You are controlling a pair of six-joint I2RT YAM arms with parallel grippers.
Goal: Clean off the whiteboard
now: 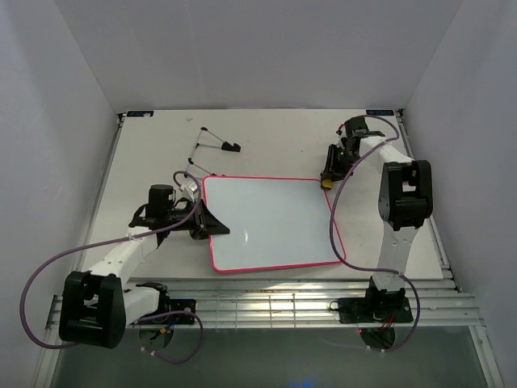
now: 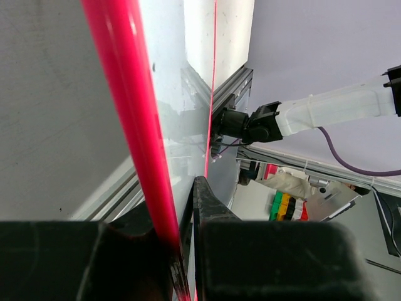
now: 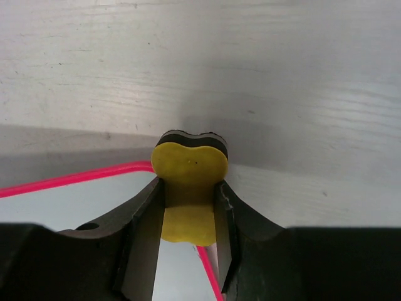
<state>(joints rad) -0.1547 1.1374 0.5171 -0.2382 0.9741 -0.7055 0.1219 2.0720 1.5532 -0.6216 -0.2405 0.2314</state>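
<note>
The whiteboard [image 1: 271,222] is tilted over the white table [image 1: 275,133], toward the near edge and turned slightly, its surface blank inside the pink-red border. The left gripper [image 1: 212,223] meets the board's left edge, its black fingers at the border. The right gripper [image 1: 327,179] points down at the board's far right corner, with a small yellow object [image 1: 325,184] at its tip. A thin black wiry object [image 1: 216,144] lies apart from the board, toward the far edge.

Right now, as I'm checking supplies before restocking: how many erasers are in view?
1. The yellow eraser is clamped in the right gripper, at the whiteboard's far right corner. Another could be hidden from these views.
</note>
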